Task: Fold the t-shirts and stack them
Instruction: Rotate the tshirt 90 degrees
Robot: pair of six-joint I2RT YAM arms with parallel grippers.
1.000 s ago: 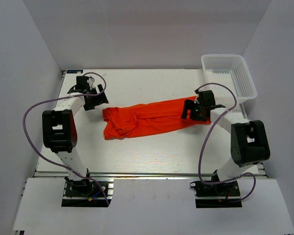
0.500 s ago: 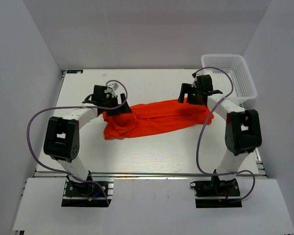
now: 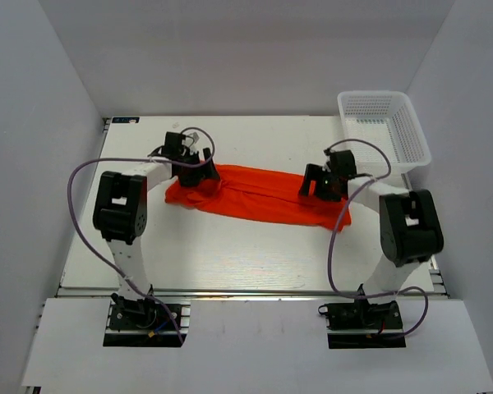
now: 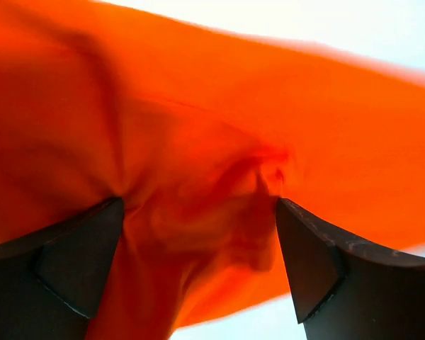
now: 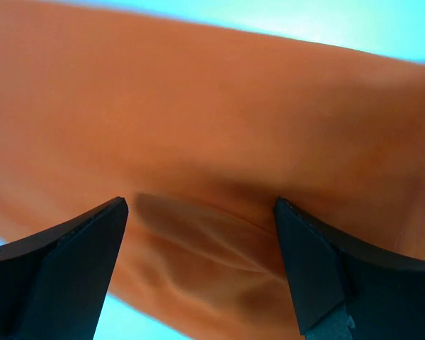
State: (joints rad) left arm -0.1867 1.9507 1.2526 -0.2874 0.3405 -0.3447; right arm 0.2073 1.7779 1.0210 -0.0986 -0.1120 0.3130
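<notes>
Found t-shirt (image 3: 255, 194) stretched across centre of surface (image 3: 230, 250). Noted left end effector (image 4: 200, 212) and right end effector (image 5: 200, 209) wide open on its ends, clamping nothing.

White table (image 3: 255, 254) w/ pale wood-grain top, boxed in by plain grey-white walls (image 3: 246, 57) at L, back & R. White mesh basket (image 3: 417, 139), rectangular, upright, sits at far-R corner. Small dark label (image 3: 125, 120) at far-L corner. Metal rail (image 3: 255, 292) runs along near edge; white board (image 3: 255, 341) in front of it.
</notes>
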